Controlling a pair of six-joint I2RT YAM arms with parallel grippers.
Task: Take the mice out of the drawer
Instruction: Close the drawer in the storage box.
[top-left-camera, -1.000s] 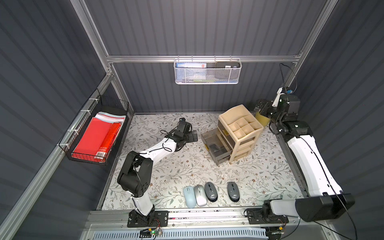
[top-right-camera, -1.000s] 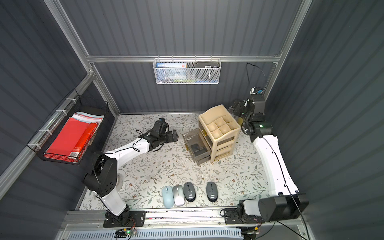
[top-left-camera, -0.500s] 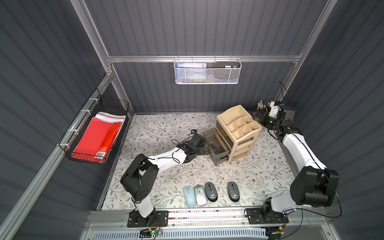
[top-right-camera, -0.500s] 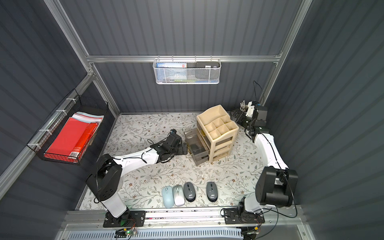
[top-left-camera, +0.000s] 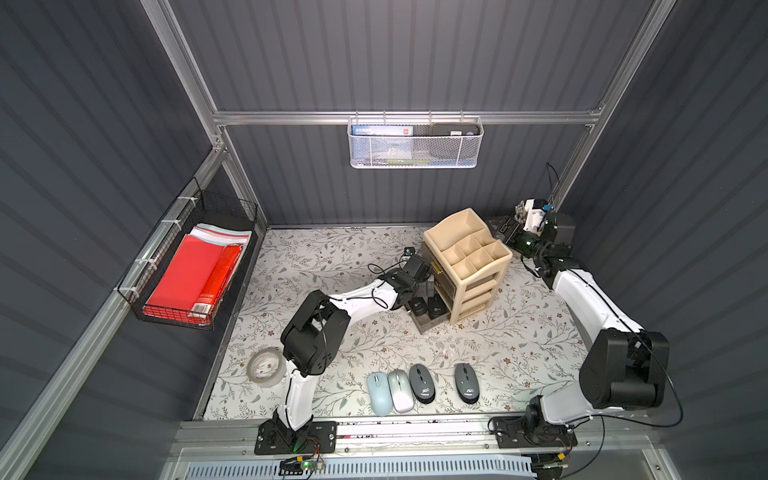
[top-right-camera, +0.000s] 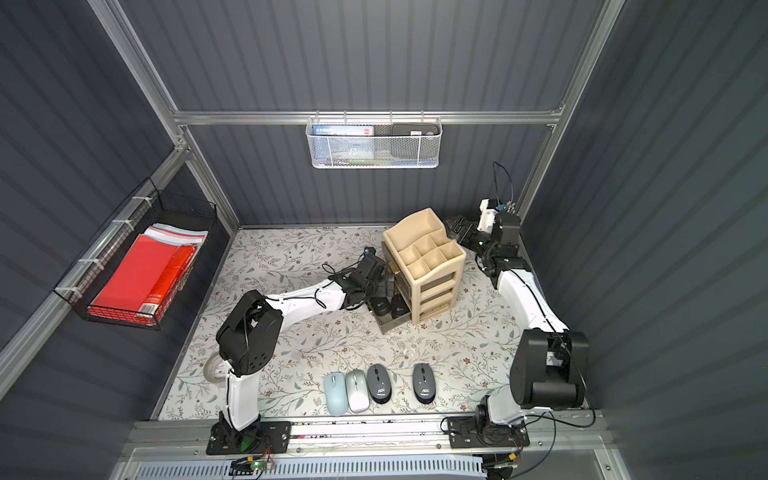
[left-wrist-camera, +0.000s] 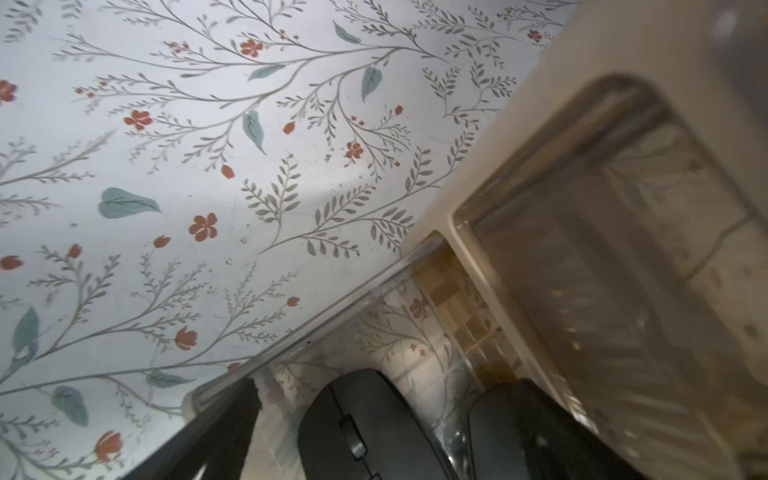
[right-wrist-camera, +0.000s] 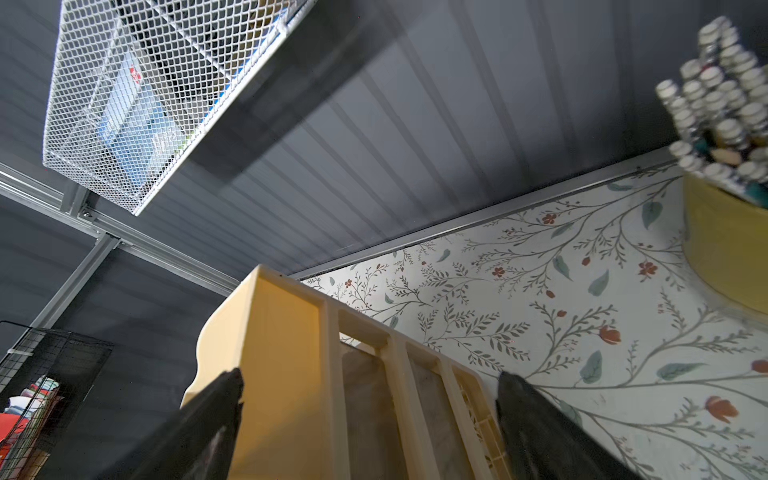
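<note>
- Four mice lie in a row near the surface's front edge: pale blue mouse (top-left-camera: 379, 392), silver mouse (top-left-camera: 400, 390), two dark grey mice (top-left-camera: 422, 383)
- Two black mice (top-left-camera: 419, 308) sit in the open drawer (top-left-camera: 428, 326), so roughly a third is left
- Left fingers (left-wrist-camera: 226, 432) are spread wide over the drawer, one just beside a black mouse, gripping nothing
- Right fingers (right-wrist-camera: 208, 424) are spread, empty, at the organizer (right-wrist-camera: 291, 353)

lab cell: aluminium frame (top-left-camera: 291, 117)

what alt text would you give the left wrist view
Close view of two black mice side by side in a clear drawer pulled out from a cream organizer. A white table cover printed with leaves and red flowers fills the rest.
</note>
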